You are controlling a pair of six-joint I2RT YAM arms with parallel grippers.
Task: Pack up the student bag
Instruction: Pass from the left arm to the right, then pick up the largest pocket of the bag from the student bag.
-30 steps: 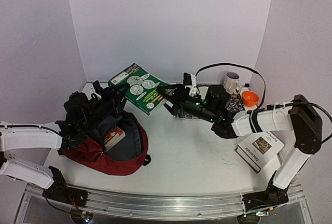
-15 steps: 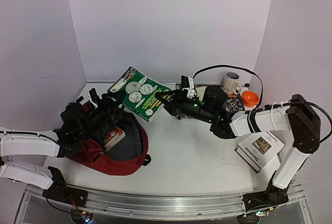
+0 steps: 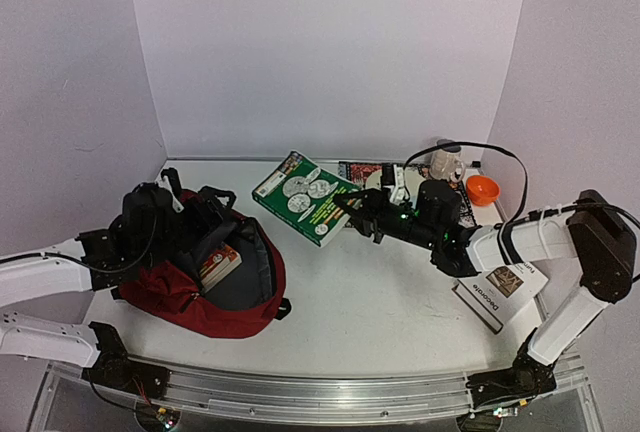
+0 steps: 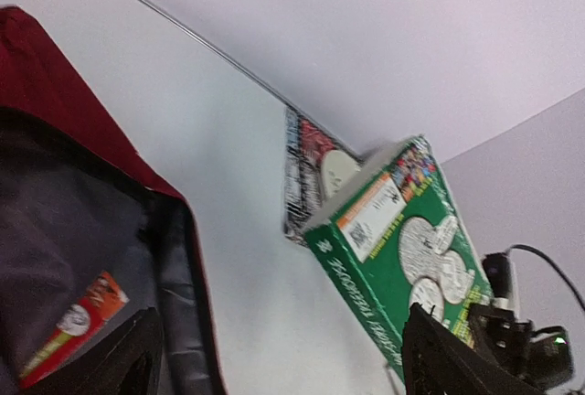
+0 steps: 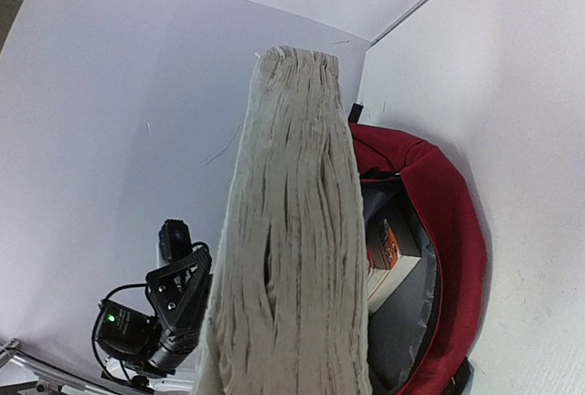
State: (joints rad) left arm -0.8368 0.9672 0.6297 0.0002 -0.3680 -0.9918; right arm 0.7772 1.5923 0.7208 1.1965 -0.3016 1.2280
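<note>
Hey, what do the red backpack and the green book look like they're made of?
The backpack looks like soft matte fabric, maybe nylon: it slumps and creases. The green book is paper with a printed soft-looking cover; the right wrist view shows rough page edges.

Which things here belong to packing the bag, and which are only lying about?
For the job: red bag, small book inside it, green book, probably the white book.
Lying about: mug, orange bowl.

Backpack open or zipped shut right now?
Open. The red backpack gapes at the top, its dark lining showing, and a red-covered book lies inside.
</note>
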